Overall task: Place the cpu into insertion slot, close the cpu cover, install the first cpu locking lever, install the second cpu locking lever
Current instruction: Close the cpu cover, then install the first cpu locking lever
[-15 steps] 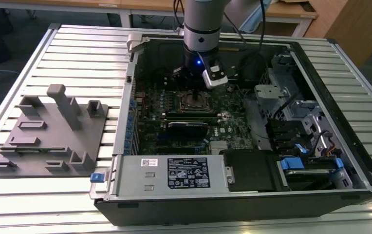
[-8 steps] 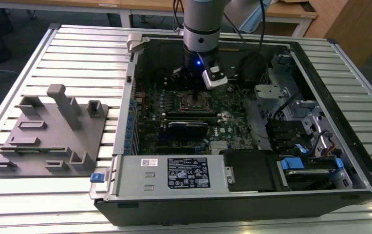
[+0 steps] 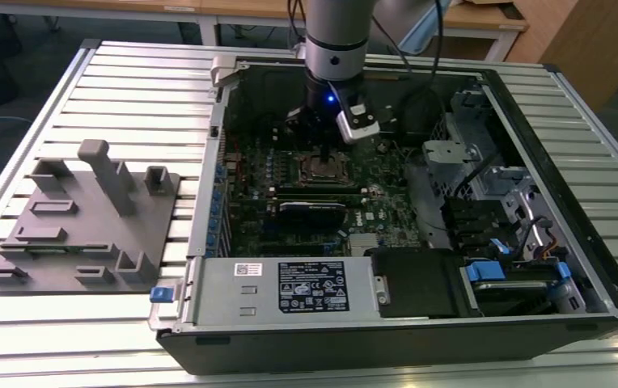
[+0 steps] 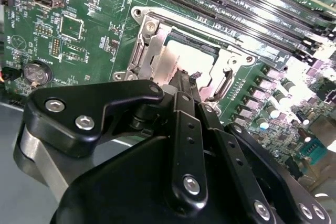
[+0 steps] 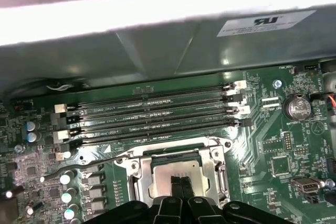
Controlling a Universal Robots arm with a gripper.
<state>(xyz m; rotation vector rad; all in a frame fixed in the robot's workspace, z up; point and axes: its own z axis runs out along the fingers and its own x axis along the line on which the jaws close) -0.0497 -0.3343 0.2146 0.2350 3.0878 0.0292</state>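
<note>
Claw (image 5: 181, 182) of my arm hangs with its fingers pressed together, holding nothing, tips just over the cpu (image 5: 169, 170) lying in the insertion slot (image 5: 134, 169).

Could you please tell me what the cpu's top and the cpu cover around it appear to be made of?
The cpu top looks like dull, matte metal: silver-tan with soft glare. The cpu cover looks like thin, bright sheet metal, possibly plated steel: sharp highlights on folded edges.
</note>
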